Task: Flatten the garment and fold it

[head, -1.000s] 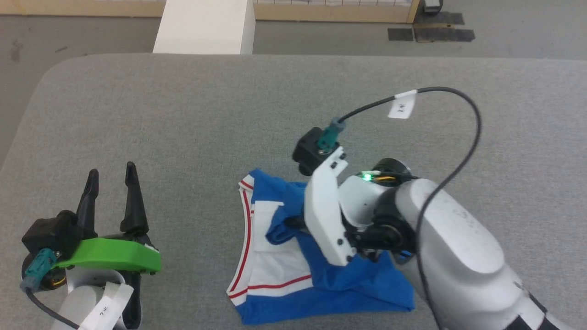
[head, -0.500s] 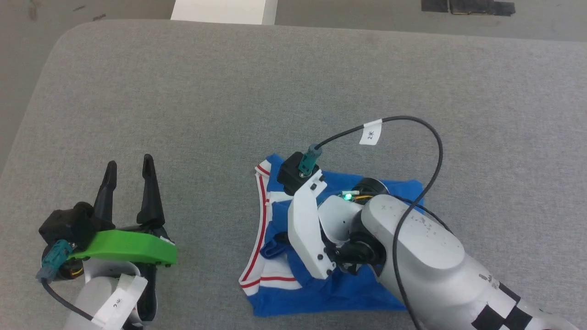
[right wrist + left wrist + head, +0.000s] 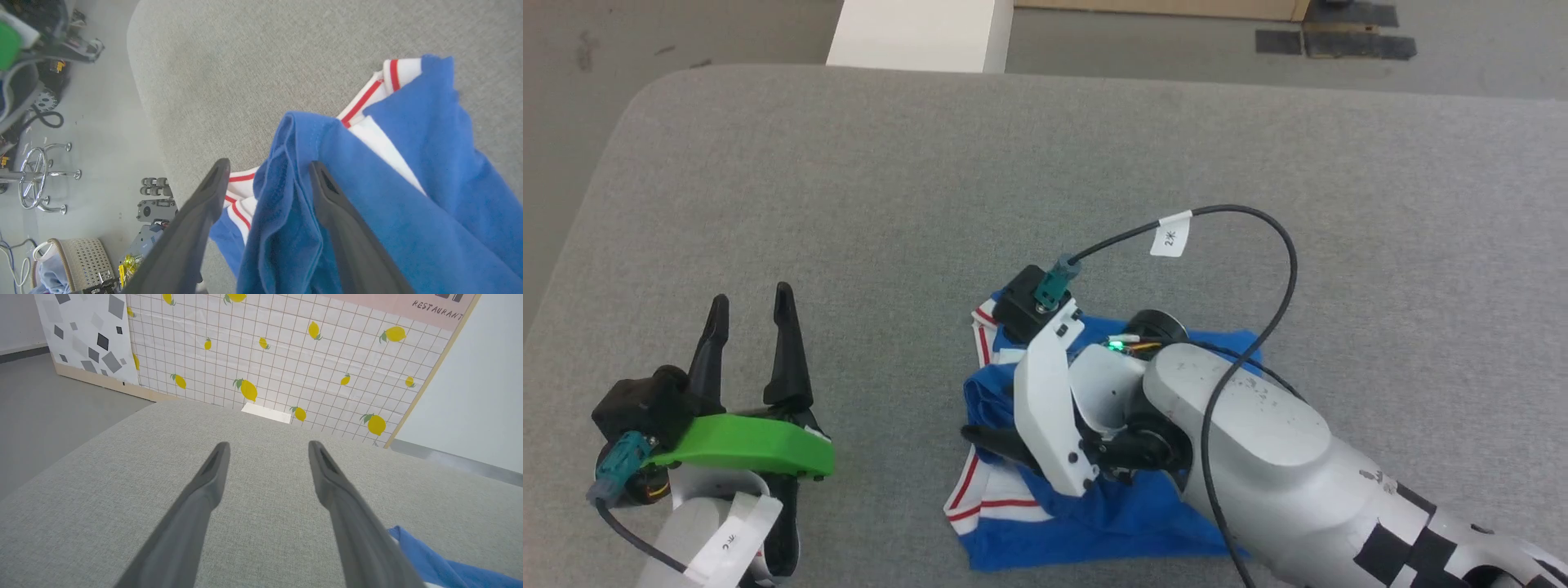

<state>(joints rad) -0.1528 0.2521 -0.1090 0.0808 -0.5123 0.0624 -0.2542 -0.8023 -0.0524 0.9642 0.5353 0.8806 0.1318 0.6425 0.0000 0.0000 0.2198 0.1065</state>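
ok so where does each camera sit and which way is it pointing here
Head view: on the robot's head, looking down at the grey table and the garment; left gripper and right arm show.
Left wrist view: on the left wrist, looking along its open fingers across the table toward a lemon-patterned wall.
Right wrist view: on the right wrist, looking along the right gripper onto the garment.
Shared: all three show the garment and table.

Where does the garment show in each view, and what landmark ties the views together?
Head view: garment lower centre, partly under the right arm.
Left wrist view: garment, bottom right corner.
Right wrist view: garment centre to right, a fold between the right gripper's jaws.
Shared landmark: the grey table under it.
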